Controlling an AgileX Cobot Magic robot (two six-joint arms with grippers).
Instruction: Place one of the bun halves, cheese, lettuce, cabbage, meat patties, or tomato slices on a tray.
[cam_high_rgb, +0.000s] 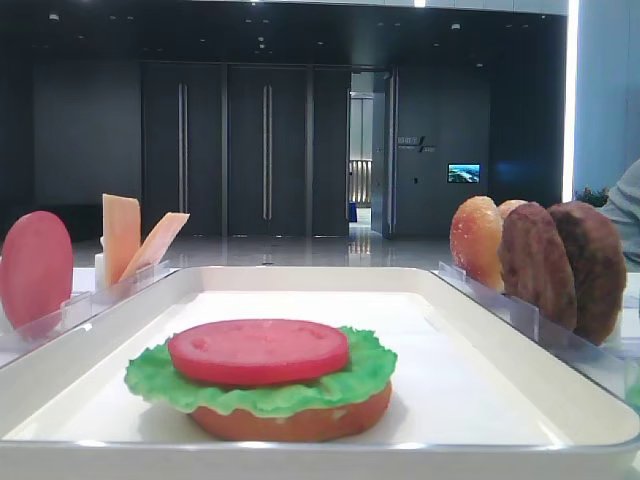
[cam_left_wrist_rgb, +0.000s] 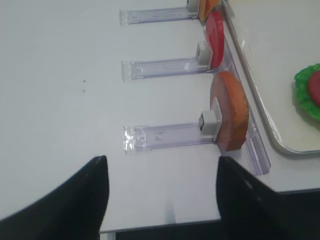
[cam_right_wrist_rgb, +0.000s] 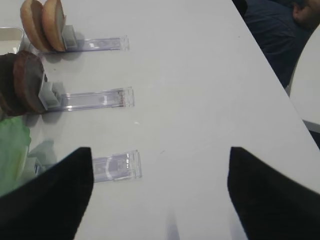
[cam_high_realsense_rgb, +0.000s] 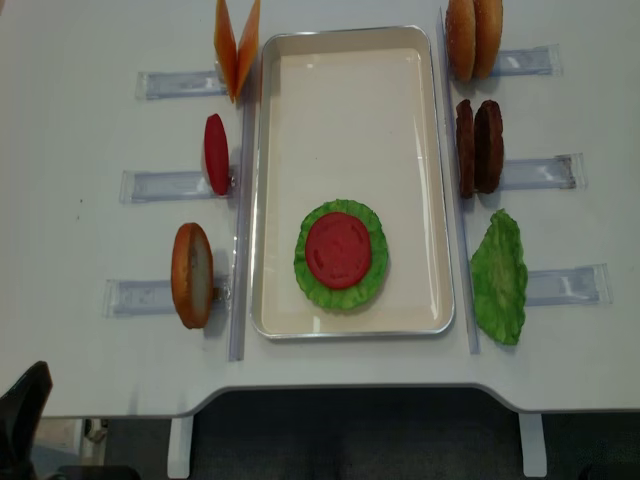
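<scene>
White tabletop (cam_high_realsense_rgb: 90, 80) carrying a rimmed white tray (cam_high_realsense_rgb: 350, 100). Near its front edge: smooth red tomato slice (cam_high_realsense_rgb: 339, 249) on ruffled green lettuce (cam_high_realsense_rgb: 372, 283) over a glossy bun base (cam_high_rgb: 300, 425). Left gripper (cam_left_wrist_rgb: 160, 192), fingers spread and empty, hovers off the tray's left rim, beside a standing bun half (cam_left_wrist_rgb: 231, 110) in a clear holder (cam_left_wrist_rgb: 165, 136).
</scene>
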